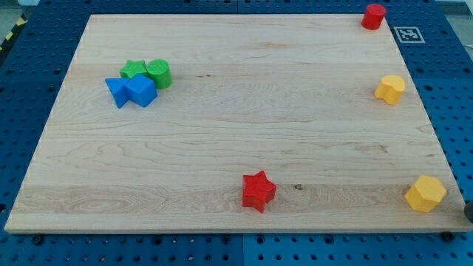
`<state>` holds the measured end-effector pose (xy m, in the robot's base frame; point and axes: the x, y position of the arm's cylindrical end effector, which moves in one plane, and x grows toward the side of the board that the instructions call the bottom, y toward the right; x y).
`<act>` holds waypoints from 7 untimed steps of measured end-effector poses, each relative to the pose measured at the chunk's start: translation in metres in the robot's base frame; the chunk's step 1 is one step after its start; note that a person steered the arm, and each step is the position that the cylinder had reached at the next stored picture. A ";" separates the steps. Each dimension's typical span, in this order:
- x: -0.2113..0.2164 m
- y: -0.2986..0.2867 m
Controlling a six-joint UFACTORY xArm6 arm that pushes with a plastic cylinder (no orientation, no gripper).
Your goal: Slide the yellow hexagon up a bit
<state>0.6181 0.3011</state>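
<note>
The yellow hexagon [426, 193] lies at the lower right corner of the wooden board [236, 140], close to its right edge. A second yellow block [389, 89], with a less clear shape, sits higher up along the right edge. A small dark shape [468, 209] shows at the view's right edge, just right of and slightly below the yellow hexagon. It may be my tip, but it is cut off by the frame and I cannot be sure.
A red star [259, 191] lies near the bottom middle. A red cylinder [374, 16] stands at the top right corner. At the left, a green star [134, 70], green cylinder [159, 73], blue cube [141, 90] and blue triangle [116, 91] cluster together.
</note>
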 end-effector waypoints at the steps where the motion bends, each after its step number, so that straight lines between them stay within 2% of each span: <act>1: 0.000 -0.014; 2: 0.001 -0.064; 4: -0.003 -0.072; 7: -0.067 -0.071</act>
